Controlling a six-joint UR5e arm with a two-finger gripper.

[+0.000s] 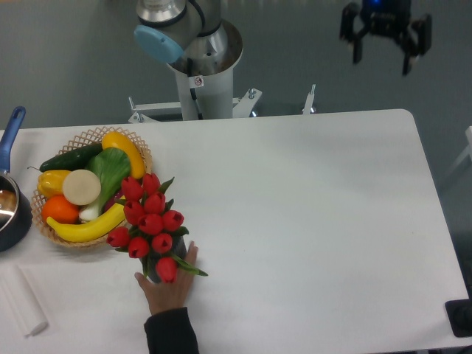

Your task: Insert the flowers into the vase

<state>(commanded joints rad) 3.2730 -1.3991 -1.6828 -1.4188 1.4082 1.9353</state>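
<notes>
The flowers (150, 221), a tight bunch of red tulip buds with green leaves, stand at the front left of the white table. The vase (180, 249) is almost wholly hidden under them; only a dark sliver shows by the lower buds. A person's hand (168, 289) reaches in from the front edge and rests against the base of the bunch. My gripper (381, 46) hangs open high above the table's far right edge, far from the flowers, with nothing between its fingers.
A wicker basket (90, 136) of fruit and vegetables sits just left of the flowers. A dark pot with a blue handle (10, 134) is at the left edge. A white block (22, 301) lies at the front left. The robot base (199, 74) stands behind the table.
</notes>
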